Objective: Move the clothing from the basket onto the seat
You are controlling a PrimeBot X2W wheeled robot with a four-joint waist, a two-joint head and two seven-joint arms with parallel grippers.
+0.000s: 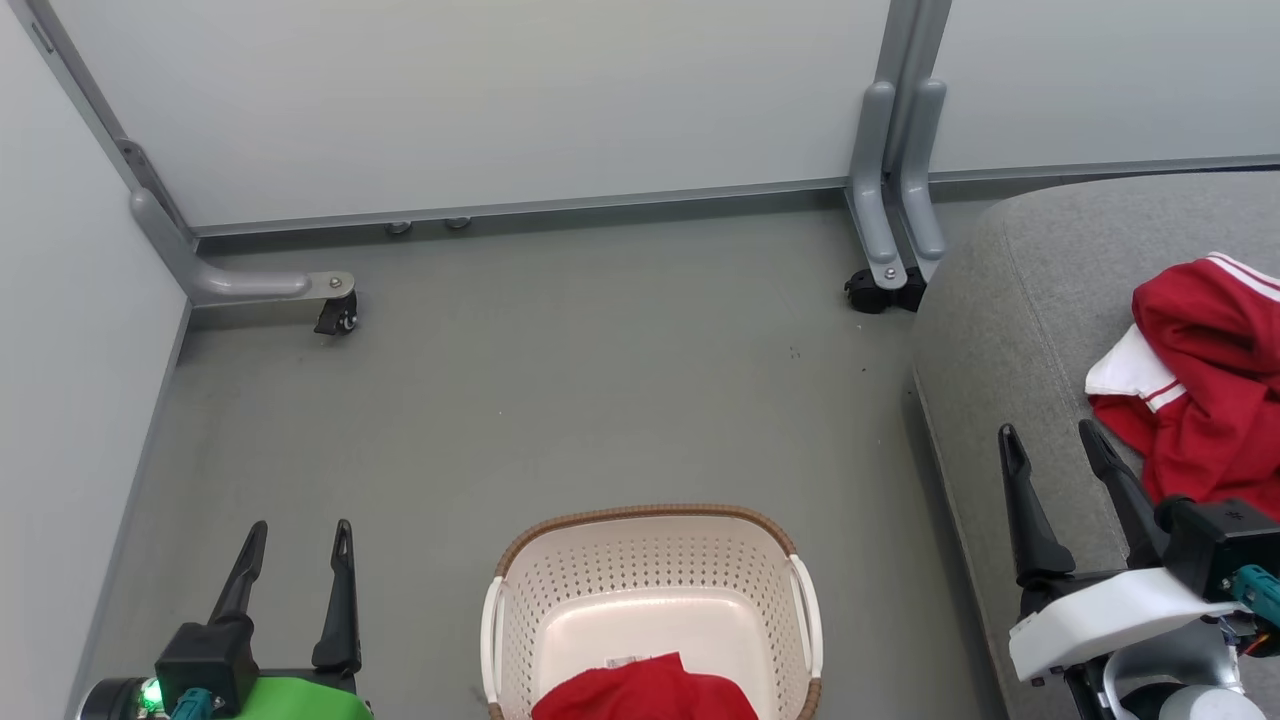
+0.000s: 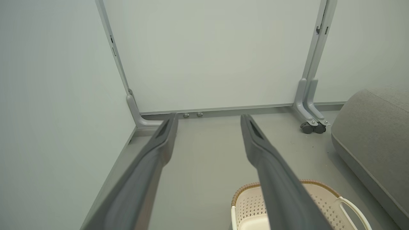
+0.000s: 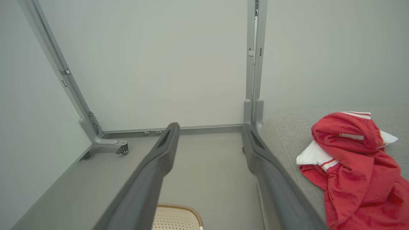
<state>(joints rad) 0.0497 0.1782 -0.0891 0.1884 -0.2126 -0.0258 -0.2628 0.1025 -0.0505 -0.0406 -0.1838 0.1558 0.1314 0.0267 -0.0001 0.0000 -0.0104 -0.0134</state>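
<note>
A red shirt [image 1: 1210, 380] with white striped panels lies crumpled on the grey seat [image 1: 1030, 300] at the right; it also appears in the right wrist view as the shirt [image 3: 354, 166] on the seat [image 3: 287, 131]. A second red piece of clothing [image 1: 645, 690] lies in the cream basket [image 1: 650, 560] at the bottom centre. My left gripper [image 1: 297, 533] stands open over the floor, left of the basket, holding nothing. Over the seat's left part my right gripper [image 1: 1052, 436] is open and empty, just left of the shirt.
Pale partition walls [image 1: 480, 90] close off the back and left. Their grey metal feet carry black casters [image 1: 338, 318] [image 1: 880, 290]. Open grey floor [image 1: 600, 380] spreads between the walls, the basket and the seat.
</note>
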